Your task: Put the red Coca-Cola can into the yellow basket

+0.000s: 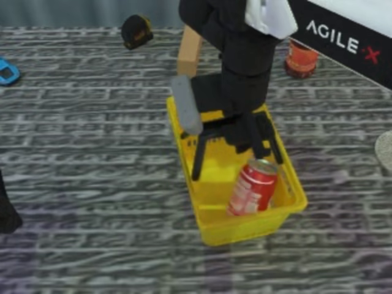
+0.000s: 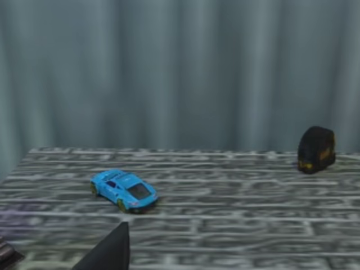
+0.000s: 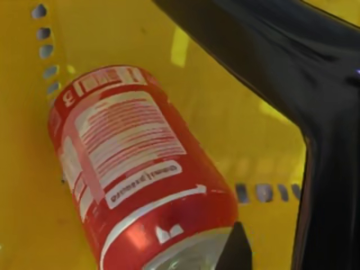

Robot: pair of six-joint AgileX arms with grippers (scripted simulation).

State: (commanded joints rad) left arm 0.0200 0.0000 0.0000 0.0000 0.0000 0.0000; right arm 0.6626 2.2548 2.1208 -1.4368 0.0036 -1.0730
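Lying tilted inside the basket [image 1: 208, 208], the can [image 1: 252, 187] leans against the wall at the top view's right, silver top uppermost. The right gripper [image 1: 257, 144] hangs just above it over the basket; whether its fingers are spread or pressed together I cannot tell. The can looks light, thin-walled and stiff, with a smooth, glossy, likely slippery skin that could dent under a hard squeeze; any regrasp should go across the middle of the cylinder. The basket is rigid yellow plastic with slotted walls and black handles [image 1: 202, 147]. The left arm sits parked at the table's left edge.
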